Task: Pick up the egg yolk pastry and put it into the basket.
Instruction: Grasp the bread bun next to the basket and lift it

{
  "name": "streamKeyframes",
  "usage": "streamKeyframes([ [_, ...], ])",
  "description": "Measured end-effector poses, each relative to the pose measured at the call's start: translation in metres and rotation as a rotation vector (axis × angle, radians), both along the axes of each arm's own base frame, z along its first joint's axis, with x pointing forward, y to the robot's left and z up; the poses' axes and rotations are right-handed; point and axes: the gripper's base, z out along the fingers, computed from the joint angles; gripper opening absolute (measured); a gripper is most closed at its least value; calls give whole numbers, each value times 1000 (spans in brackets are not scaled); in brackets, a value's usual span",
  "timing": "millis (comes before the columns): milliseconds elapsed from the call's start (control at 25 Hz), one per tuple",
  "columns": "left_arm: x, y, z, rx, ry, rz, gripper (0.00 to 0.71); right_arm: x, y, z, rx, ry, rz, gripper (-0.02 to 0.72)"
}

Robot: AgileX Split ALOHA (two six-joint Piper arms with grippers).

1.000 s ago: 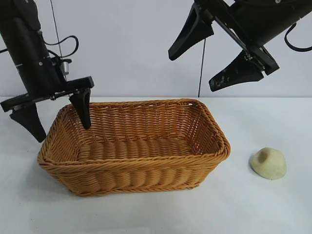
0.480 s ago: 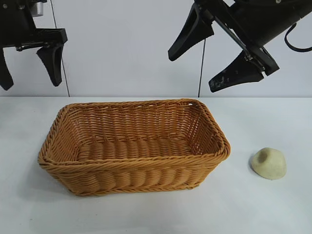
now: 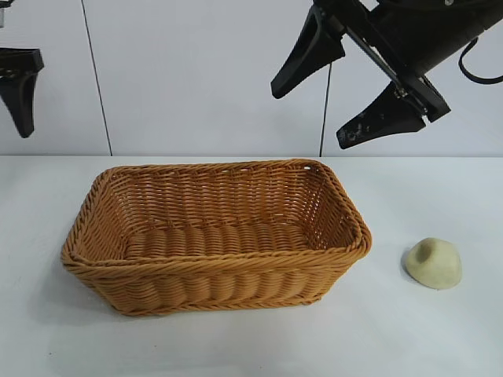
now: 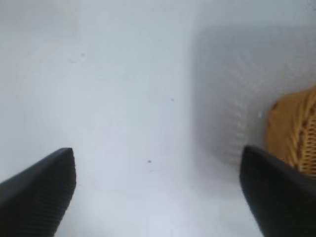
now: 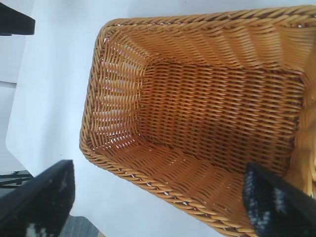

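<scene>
You have not started the pick: the egg yolk pastry [image 3: 433, 263] sits on the worktop [image 3: 440, 338] near its right edge, beside the basket [image 3: 216, 236] but apart from it, and the basket holds nothing. The right gripper [image 3: 346, 78] hangs above the basket's right end with jaws released and empty. The left gripper [image 3: 20, 90] is high at the far left, jaws spread too, so grasp, carry and drop all remain.
</scene>
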Motion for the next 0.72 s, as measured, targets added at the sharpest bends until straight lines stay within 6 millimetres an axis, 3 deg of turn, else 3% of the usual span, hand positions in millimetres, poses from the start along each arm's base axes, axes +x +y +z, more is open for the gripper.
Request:
streamKeyframes([
  [240,-3,2,5,5,-9,-22,695,0,0,0,0,0,0,634],
  [400,-22,2,19,5,-25,-24,695,0,0,0,0,0,0,634],
  [560,-64,2,36,2,-33,-24,695,0,0,0,0,0,0,634],
  [720,-122,2,55,8,-69,-27,695,0,0,0,0,1,1,634],
])
